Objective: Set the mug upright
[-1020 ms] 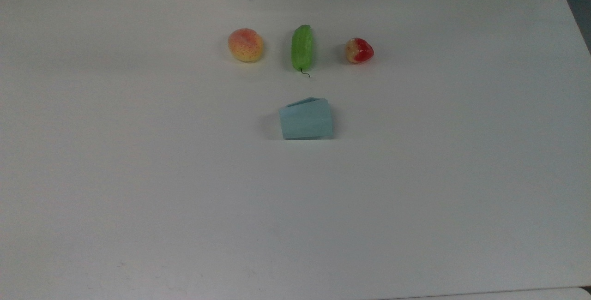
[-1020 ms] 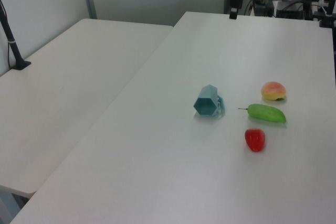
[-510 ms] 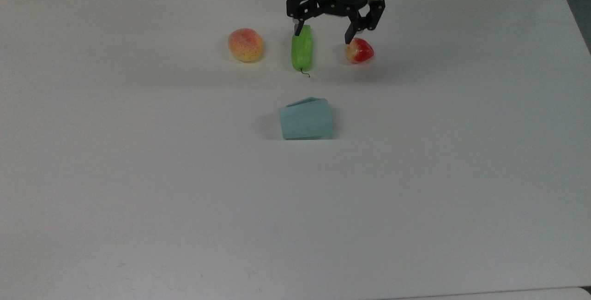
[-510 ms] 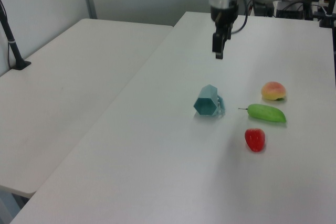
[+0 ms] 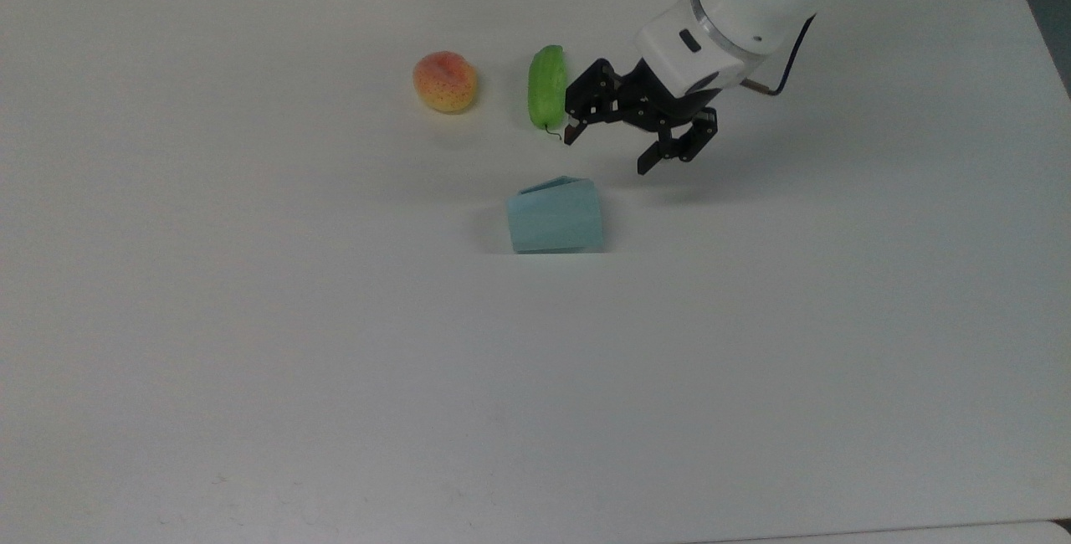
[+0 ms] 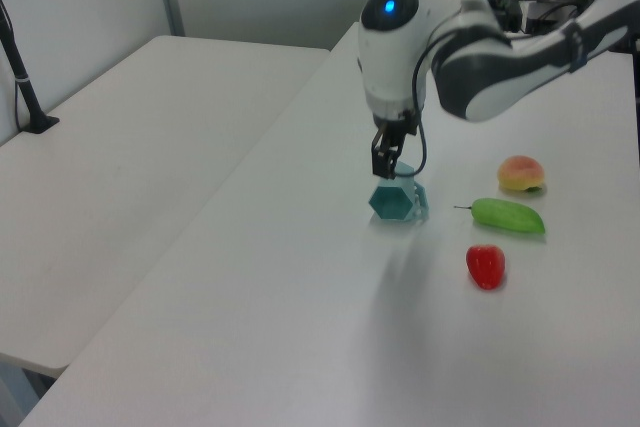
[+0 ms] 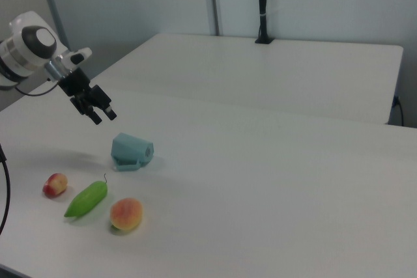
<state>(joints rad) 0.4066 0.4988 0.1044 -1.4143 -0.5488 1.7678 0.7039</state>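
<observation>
Since half a second ago the arm has swung in from the far edge of the counter (image 5: 251,360): the end effector (image 5: 609,151) was over the cucumber and strawberry row, now it's past it and hanging just short of the mug (image 5: 555,216). The mug itself hasn't shifted.

State now:
- End effector: fingers spread wide apart, holding nothing. In the right view it (image 7: 104,115) sits above the mug (image 7: 131,152) and off to the right view's left, clear air between them. In the left view it (image 6: 390,164) is right over the mug (image 6: 399,201), no contact I can see.
- Mug: lying on its side on the counter, below and just ahead of the end effector, hex mouth facing the left view's camera.
- Cucumber (image 5: 547,86) is just beside the end effector on the top view's left, peach (image 5: 445,81) further out the same way. Strawberry (image 6: 486,266) is visible in the left view, well clear of the end effector.

Progress, my read: only the approach is done. Nothing is grasped and the mug is not upright. Left to do: descend, close on a wall or the rim, tip it onto its base, release. Early stage, the whole manipulation is still ahead.
</observation>
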